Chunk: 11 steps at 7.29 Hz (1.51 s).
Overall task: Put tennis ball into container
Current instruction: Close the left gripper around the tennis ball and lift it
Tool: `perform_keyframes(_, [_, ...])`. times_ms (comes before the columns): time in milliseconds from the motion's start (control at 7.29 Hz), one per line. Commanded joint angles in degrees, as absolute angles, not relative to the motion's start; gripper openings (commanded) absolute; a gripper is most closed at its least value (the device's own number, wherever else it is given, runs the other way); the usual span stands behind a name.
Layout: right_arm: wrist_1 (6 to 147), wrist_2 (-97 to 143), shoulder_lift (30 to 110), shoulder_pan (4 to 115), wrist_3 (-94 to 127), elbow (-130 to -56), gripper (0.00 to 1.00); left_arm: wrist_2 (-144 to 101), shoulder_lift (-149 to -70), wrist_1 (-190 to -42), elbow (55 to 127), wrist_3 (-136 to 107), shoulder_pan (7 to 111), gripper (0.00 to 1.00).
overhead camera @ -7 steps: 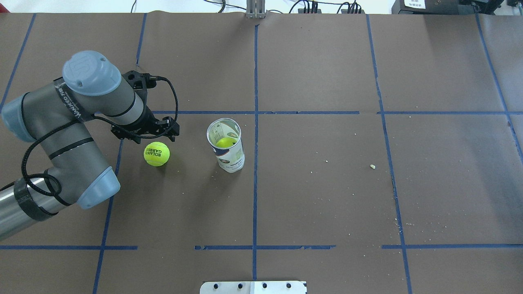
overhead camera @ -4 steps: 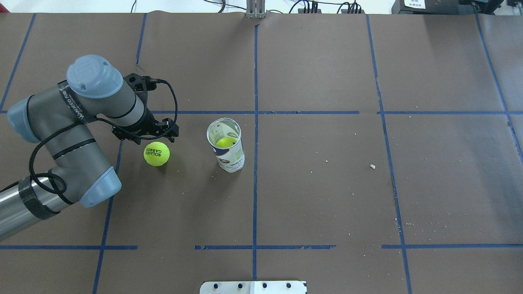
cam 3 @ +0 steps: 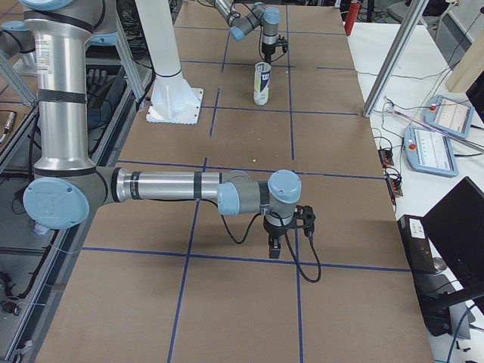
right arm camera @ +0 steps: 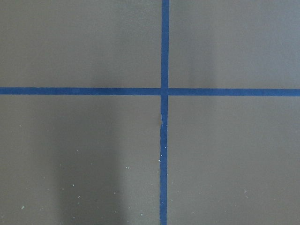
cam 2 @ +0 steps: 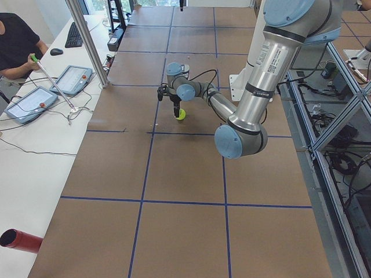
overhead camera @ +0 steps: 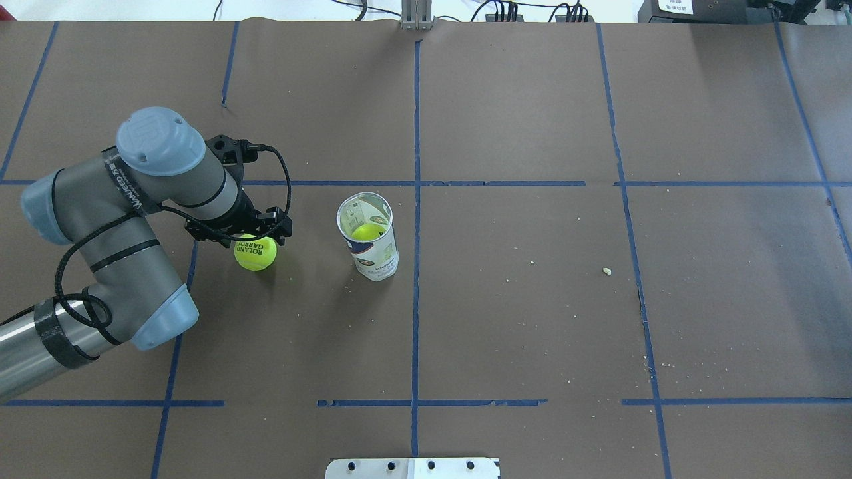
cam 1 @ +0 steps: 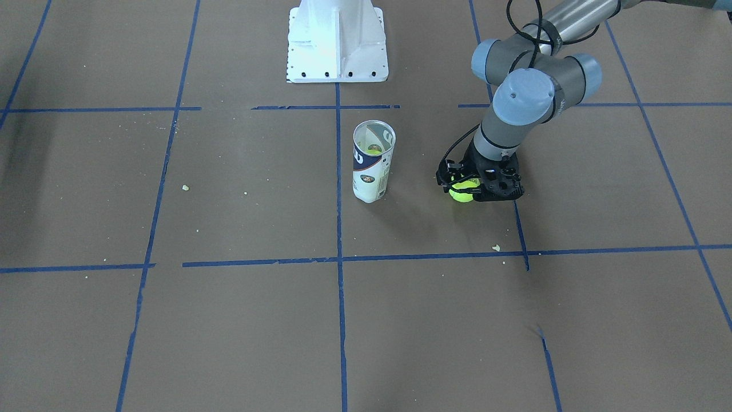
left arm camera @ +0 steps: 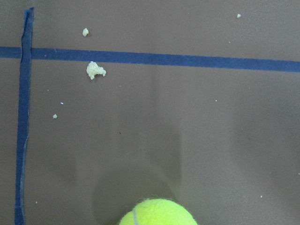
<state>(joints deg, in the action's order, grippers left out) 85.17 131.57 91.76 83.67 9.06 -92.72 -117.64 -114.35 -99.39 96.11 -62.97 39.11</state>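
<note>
A yellow-green tennis ball (overhead camera: pixel 256 254) printed "ROLAND GARROS" lies on the brown table, left of the container (overhead camera: pixel 373 246). The container is a clear upright tube with a white and navy label, and a second ball (overhead camera: pixel 368 231) sits inside it. My left gripper (overhead camera: pixel 245 229) hangs low over the loose ball's far edge and looks open. In the front-facing view its black fingers (cam 1: pixel 492 189) flank the ball (cam 1: pixel 460 193). The left wrist view shows only the ball's top (left arm camera: pixel 157 214) at the bottom edge. My right gripper (cam 3: pixel 283 243) hovers over bare table far off; whether it is open or shut I cannot tell.
The white robot base (cam 1: pixel 337 40) stands on the near side of the container. Blue tape lines grid the brown paper, and small crumbs (overhead camera: pixel 607 271) lie to the right. An operator (cam 2: pixel 17 46) sits at a side desk with tablets.
My left gripper has moved down and toward the tennis ball, and now overlaps its far edge in the overhead view. Ball and container have not moved.
</note>
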Motion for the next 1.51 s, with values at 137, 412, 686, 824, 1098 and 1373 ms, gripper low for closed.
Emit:
perform_keyframes(137, [85.2,131.6,91.8,83.7,9.1,-92.7,1.0,-118.2,-114.3,-99.3,95.5,-63.0,38.3,1.0])
perform_keyframes(412, [85.2,131.6,91.8,83.7,9.1,-92.7,1.0,-118.1,-114.3,-99.3,95.1,-62.7,38.3,1.0])
perform_keyframes(686, [85.2,131.6,91.8,83.7,9.1,-92.7,1.0,-118.1,-114.2,-99.3,95.2,-62.4,38.3,0.72])
perform_keyframes(824, [85.2,131.6,91.8,83.7,9.1,-92.7,1.0,-118.1,-114.3,-98.8,96.2,-62.5,38.4,0.05])
perform_keyframes(1098, [85.2,131.6,91.8,83.7,9.1,-92.7,1.0,-118.1,-114.1,-94.3,103.0,-62.4,39.5,0.0])
perform_keyframes(1373, [85.2,131.6,91.8,83.7,9.1,-92.7,1.0,-118.1,-114.9,-72.1,119.7,-56.5,43.8,0.0])
